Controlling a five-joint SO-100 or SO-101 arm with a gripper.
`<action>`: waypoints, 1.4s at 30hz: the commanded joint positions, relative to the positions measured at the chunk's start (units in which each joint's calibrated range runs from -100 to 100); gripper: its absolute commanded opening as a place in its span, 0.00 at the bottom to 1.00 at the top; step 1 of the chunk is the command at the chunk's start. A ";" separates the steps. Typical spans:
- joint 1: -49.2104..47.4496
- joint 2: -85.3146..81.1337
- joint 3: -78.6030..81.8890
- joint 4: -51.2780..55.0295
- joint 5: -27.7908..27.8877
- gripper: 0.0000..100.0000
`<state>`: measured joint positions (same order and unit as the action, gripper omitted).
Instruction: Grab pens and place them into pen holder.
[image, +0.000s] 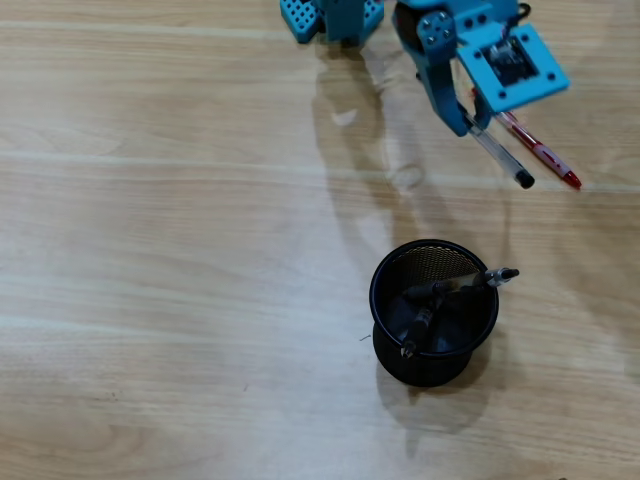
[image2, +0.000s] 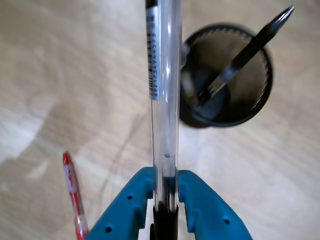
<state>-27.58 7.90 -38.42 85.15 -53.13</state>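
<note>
Blue gripper (image2: 166, 187) fingers fill the bottom edge of the wrist view, closed from both sides onto the black-and-clear pen (image2: 165, 100), with no gap visible between either finger and the barrel. That pen runs straight out ahead of the fingertips, its clear barrel and printed ink tube in full view; in the overhead view it projects from the gripper (image: 470, 125) toward the lower right and ends in a black cap. Whether its free end touches the table (image: 180, 250) cannot be told.

Red-and-white pen (image2: 74, 197) lies flat on the table just beside the gripper, at its left in the wrist view, apart from the fingers.

Pen holder (image: 434, 312) stands upright ahead of the held pen's tip, well apart from the gripper. Two dark pens (image: 450, 288) lean inside it, one tip passing over the rim
</note>
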 joint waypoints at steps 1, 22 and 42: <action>3.03 -9.47 8.92 -18.41 1.14 0.02; 9.16 -1.49 26.84 -75.27 1.88 0.02; 7.69 11.50 26.84 -83.29 -2.57 0.02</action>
<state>-18.91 19.37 -11.18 3.50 -54.38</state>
